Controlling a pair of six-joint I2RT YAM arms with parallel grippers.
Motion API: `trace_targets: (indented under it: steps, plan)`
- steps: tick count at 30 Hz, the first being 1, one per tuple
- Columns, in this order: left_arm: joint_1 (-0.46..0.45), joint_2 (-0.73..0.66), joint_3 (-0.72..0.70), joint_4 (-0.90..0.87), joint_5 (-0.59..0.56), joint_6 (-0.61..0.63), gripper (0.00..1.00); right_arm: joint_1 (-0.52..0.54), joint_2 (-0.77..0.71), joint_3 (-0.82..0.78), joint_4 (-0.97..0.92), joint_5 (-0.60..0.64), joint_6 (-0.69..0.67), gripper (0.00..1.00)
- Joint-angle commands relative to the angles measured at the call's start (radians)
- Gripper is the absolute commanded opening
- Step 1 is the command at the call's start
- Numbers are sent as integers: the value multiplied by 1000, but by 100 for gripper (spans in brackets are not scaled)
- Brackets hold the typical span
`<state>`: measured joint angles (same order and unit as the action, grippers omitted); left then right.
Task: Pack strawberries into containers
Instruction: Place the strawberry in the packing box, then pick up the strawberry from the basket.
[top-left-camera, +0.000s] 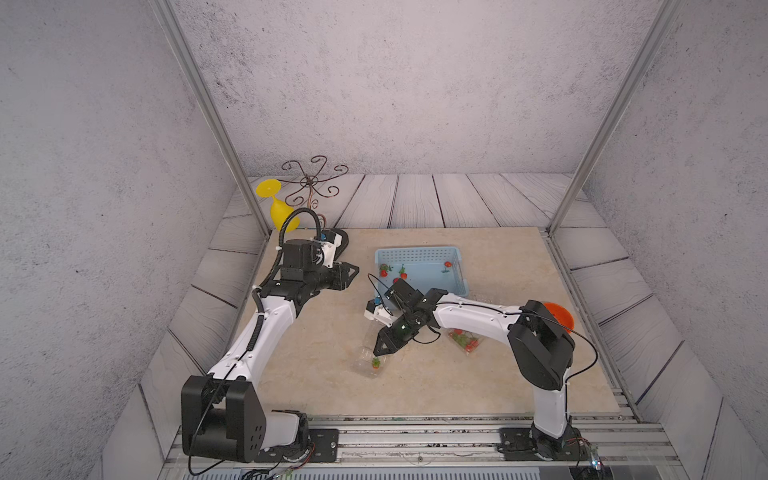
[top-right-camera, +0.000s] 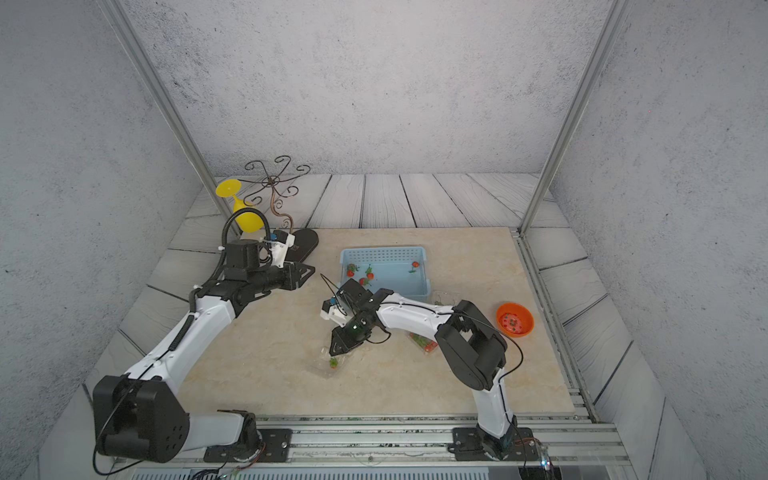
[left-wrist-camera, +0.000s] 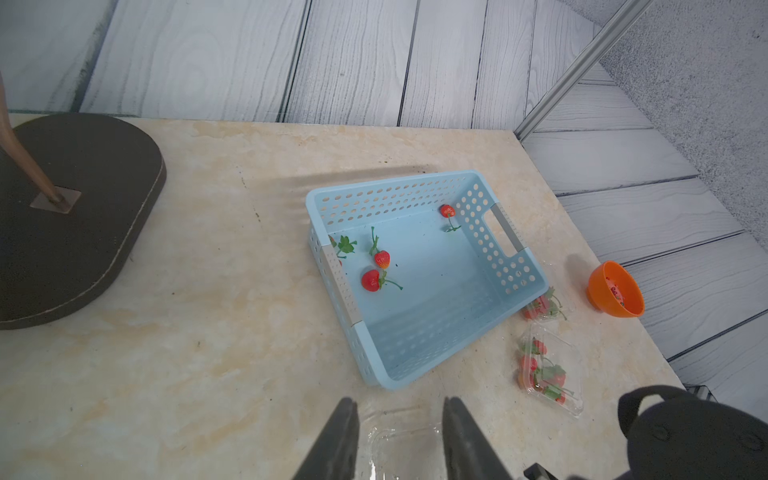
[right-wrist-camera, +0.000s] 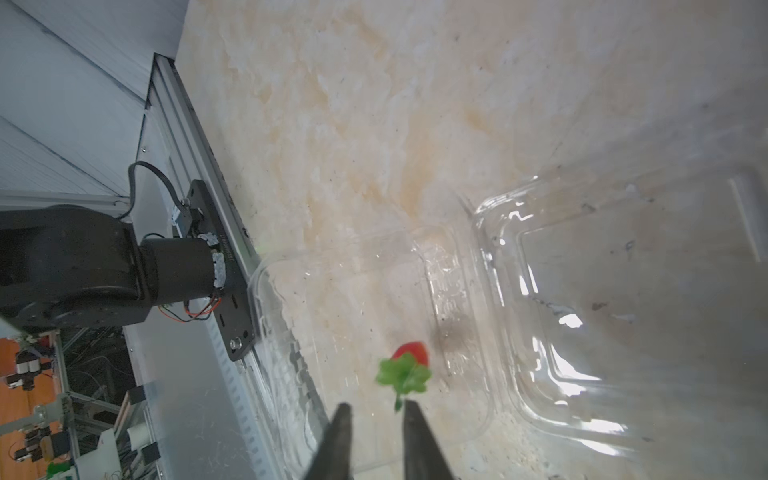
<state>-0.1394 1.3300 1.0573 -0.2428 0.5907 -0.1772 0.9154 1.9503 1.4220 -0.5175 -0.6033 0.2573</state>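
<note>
open container (top-left-camera: 360, 369), front centre of the surface (top-left-camera: 316, 386): one strawberry (right-wrist-camera: 411, 353) lies inside. your right fingers (right-wrist-camera: 415, 432) stand released just over it, the stem at one tip. your left fingers (left-wrist-camera: 457, 428) hang apart, grasping nothing. second container (left-wrist-camera: 571, 357) and third container (left-wrist-camera: 561, 303), beside the basket (left-wrist-camera: 498, 249), each hold several berries; the basket holds four. bowl (left-wrist-camera: 615, 291) near the right edge; the surface's front left corner lies bare.
</note>
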Motion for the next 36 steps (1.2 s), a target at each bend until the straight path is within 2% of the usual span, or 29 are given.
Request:
trace_targets:
  steps: [1, 6, 12, 14, 19, 26, 31, 36]
  plan:
    - [6, -14, -10, 7, 2, 3, 38, -4, -21, 32, -35, 71, -15, 39]
    - [5, -14, -10, 7, 1, 5, 38, -66, -87, 87, -86, 168, -33, 43]
    - [6, -15, -10, 2, -6, 10, 38, -263, -99, 183, -169, 313, -25, 43]
    - [5, -13, -9, 2, -6, 11, 38, -339, -77, 218, -180, 384, 8, 43]
    - [5, 0, -5, 4, 0, 8, 38, -431, 73, 367, -190, 599, 88, 48]
    - [6, -3, -10, 7, 2, 7, 38, -455, 386, 744, -364, 860, 101, 49]
    - [6, -2, -10, 8, 1, 6, 38, -457, 500, 851, -418, 928, 116, 49]
    - [6, 1, -11, 9, 3, 5, 38, -459, 557, 872, -417, 940, 126, 48]
